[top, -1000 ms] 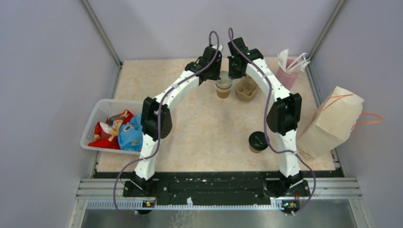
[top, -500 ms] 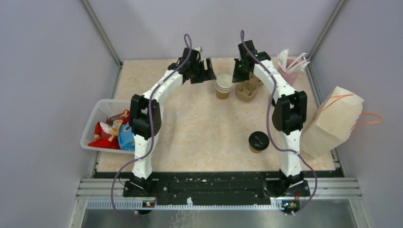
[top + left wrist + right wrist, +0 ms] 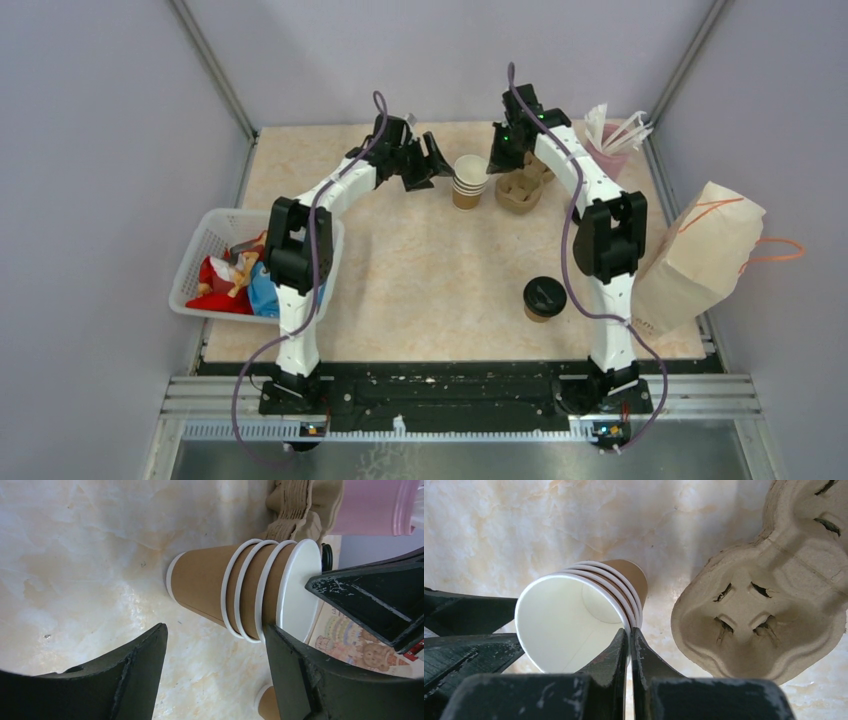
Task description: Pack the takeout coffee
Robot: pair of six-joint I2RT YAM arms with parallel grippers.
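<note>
A stack of several nested brown paper cups, lidless and cream inside, stands at the back middle of the table. My right gripper is shut on the top cup's rim, one finger inside and one outside. My left gripper hangs open just left of the stack, which lies beyond its fingertips, not between them. One takeout coffee cup with a black lid stands alone toward the near right.
The moulded-pulp cup carrier sits right beside the stack. To the right of it a pink cup of white sticks stands. A brown paper bag leans at the right edge. A white basket of toys sits at the left.
My left gripper has opened, drawn back to the left from over the stack, then edged toward it again. The right gripper stays shut on the rim.
</note>
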